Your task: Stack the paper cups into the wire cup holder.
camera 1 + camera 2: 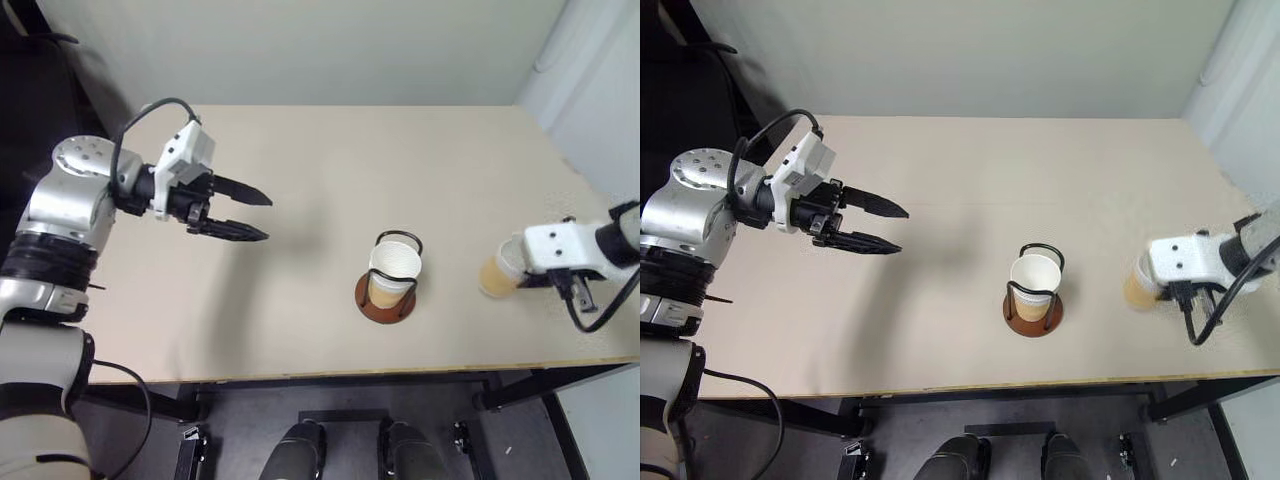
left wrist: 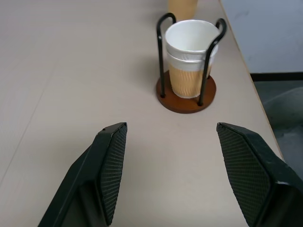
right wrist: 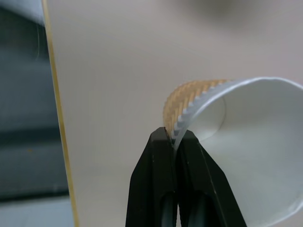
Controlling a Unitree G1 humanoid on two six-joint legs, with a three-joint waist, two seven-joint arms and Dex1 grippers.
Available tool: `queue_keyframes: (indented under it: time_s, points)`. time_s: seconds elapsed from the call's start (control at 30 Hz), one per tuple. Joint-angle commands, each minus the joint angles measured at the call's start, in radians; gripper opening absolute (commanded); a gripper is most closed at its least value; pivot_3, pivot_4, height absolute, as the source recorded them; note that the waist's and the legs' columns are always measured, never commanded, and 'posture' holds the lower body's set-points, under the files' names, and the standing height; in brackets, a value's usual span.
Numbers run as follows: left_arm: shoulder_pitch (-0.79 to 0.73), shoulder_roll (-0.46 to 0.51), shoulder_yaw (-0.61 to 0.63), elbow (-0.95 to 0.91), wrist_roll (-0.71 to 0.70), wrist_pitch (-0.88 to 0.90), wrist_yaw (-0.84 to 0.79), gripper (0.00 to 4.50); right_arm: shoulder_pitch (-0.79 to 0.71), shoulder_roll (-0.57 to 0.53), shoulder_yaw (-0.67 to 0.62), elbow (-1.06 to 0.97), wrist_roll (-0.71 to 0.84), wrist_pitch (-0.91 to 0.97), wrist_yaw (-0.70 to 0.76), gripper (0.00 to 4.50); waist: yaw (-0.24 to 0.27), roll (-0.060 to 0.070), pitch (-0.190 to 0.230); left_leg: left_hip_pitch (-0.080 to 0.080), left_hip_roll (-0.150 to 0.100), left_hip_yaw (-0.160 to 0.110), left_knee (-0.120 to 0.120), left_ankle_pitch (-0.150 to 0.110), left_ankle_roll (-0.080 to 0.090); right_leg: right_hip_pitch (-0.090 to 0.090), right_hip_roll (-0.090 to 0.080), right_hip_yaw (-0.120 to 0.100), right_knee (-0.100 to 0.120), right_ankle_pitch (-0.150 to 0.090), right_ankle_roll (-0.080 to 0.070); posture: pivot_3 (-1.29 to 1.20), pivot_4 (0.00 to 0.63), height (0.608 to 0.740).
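Pale beige tabletop [image 1: 330, 160] runs in front of you, with a plain light wall behind it. On your left, the left gripper [image 1: 262, 215] hangs above the table with its two black fingers spread apart and nothing between them, pointing toward the middle. Near the table's front edge stands the wire cup holder [image 1: 388, 296], a reddish-brown disc with black wire loops, and you can see two tan paper cups with white rims [image 2: 191, 61] nested upright inside it. Further right, your right gripper [image 3: 176, 142] is pinched tight on the rim wall of the third tan paper cup [image 1: 497, 274], near the table's right edge.
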Motion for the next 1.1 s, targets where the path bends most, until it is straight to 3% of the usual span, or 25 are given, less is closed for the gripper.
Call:
queue_keyframes:
  time_s: [0.03,0.2,0.37,1.1]
  points:
    - [-0.037,0.001,0.029,0.012,0.007,-0.025,-0.03,3.24,-0.127,0.016,-0.031,-0.068,0.061,0.121,0.01,0.04,-0.002,0.0,0.0,0.0,0.0,0.0,0.0,0.0,0.0,0.0,0.0,0.0,0.0,0.0,-0.001,0.0,0.15,0.74]
    - [-0.059,-0.02,0.012,0.036,0.014,-0.033,-0.03,3.24,-0.29,0.055,0.005,-0.122,0.124,0.259,0.023,0.04,-0.002,0.0,0.0,0.0,0.001,-0.001,-0.001,0.0,0.0,-0.002,0.001,-0.001,0.001,-0.002,-0.003,0.0,0.15,0.74]
    - [-0.071,-0.036,-0.001,0.049,0.014,-0.037,-0.03,3.24,-0.353,0.065,0.036,-0.152,0.167,0.32,0.024,0.04,0.002,0.0,0.0,-0.001,0.001,-0.002,-0.002,0.002,-0.006,-0.002,0.0,-0.002,0.001,-0.004,-0.006,0.0,0.15,0.74]
    - [-0.147,-0.082,-0.099,0.11,0.005,-0.08,-0.03,3.24,-0.409,0.135,0.129,-0.241,0.255,0.35,0.024,0.04,0.001,0.0,0.0,-0.001,0.001,-0.002,-0.003,0.004,-0.009,-0.003,0.0,-0.002,0.002,-0.005,-0.006,0.0,0.15,0.74]
